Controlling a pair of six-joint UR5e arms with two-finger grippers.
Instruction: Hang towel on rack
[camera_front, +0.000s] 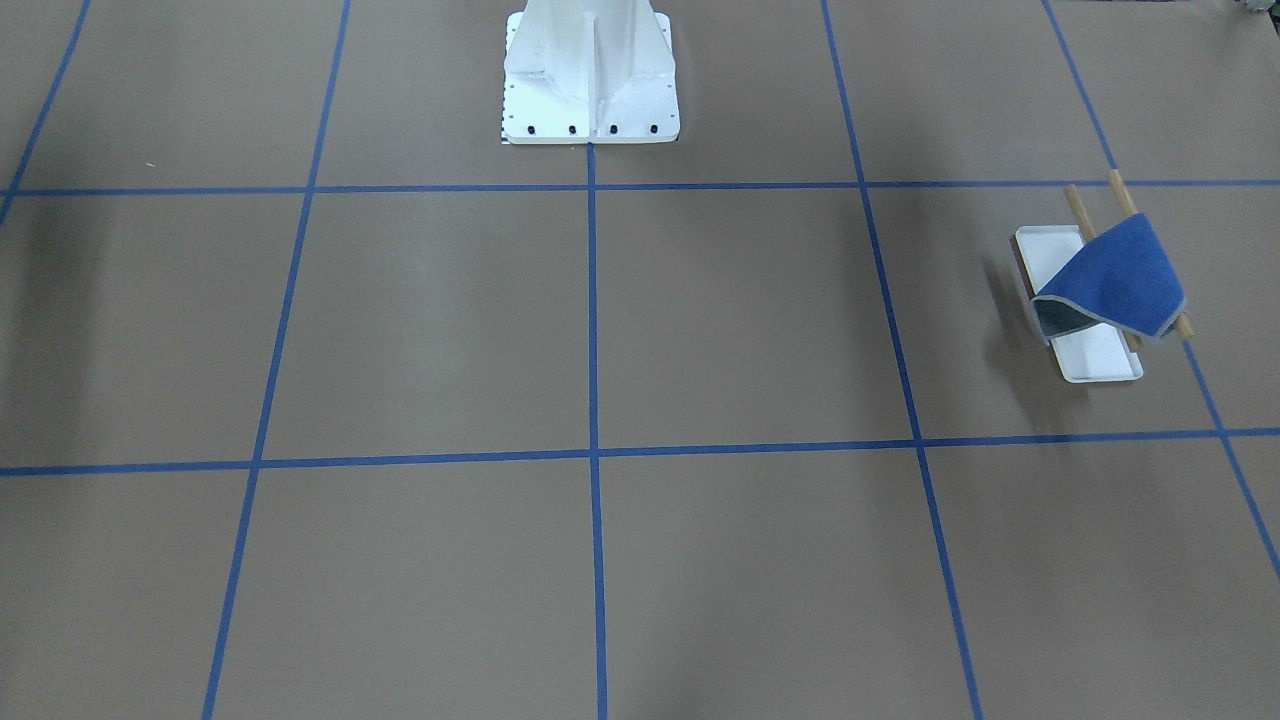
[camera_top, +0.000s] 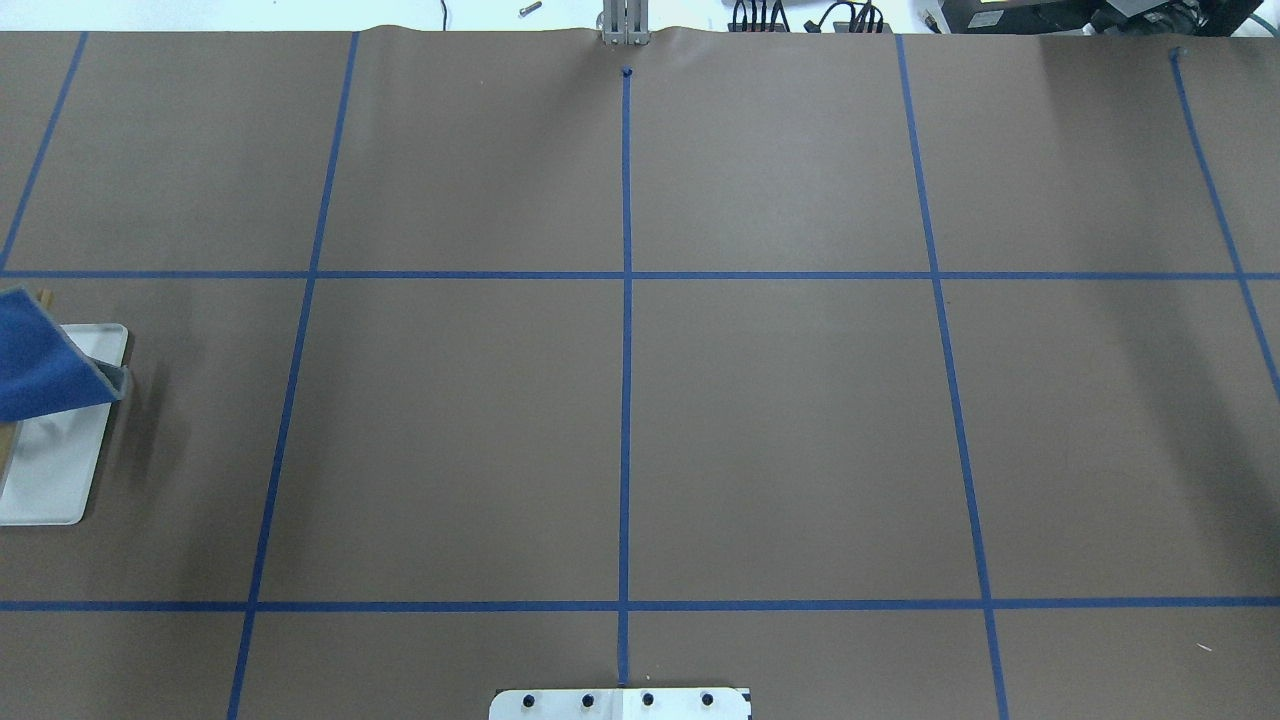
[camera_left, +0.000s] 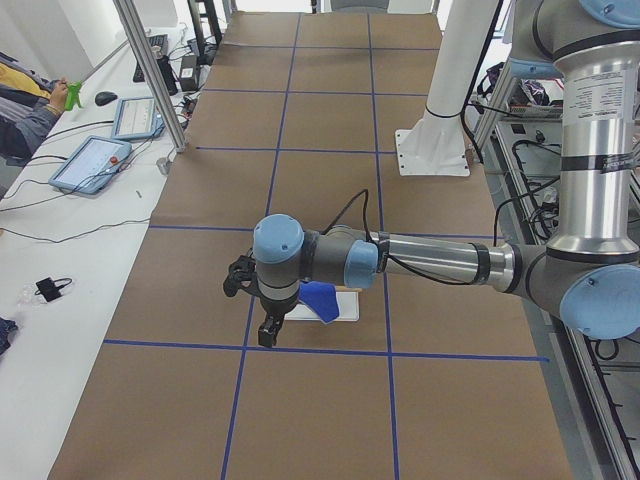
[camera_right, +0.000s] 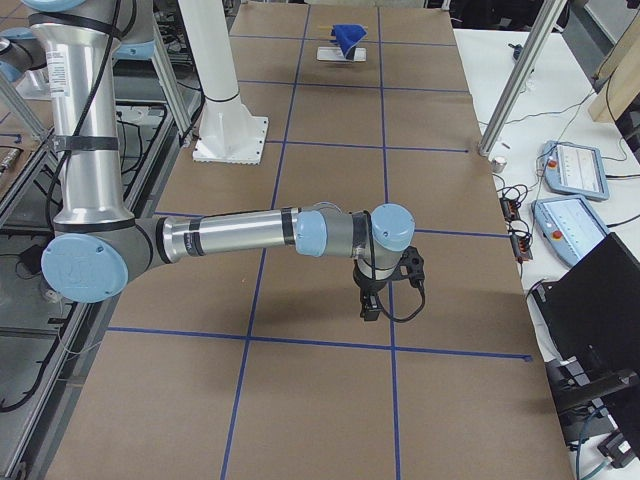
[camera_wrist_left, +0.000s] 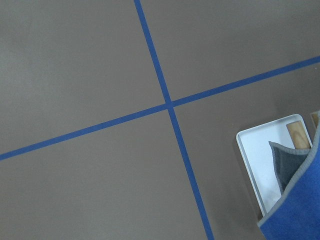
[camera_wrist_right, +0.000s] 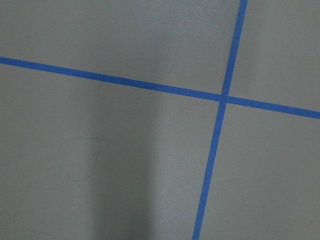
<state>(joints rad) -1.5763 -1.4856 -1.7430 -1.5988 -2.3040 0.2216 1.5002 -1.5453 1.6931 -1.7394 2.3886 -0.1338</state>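
Two wooden rods of the rack (camera_front: 1095, 362) carry the towel (camera_front: 1115, 272), draped blue face up at the counter's (camera_front: 700, 320) left end. It looks soft and light, best pinched at a hemmed corner. Whether the left fingers (camera_left: 268, 332) or right fingers (camera_right: 369, 308) are clenched, I cannot tell. The overhead view crops the rack.
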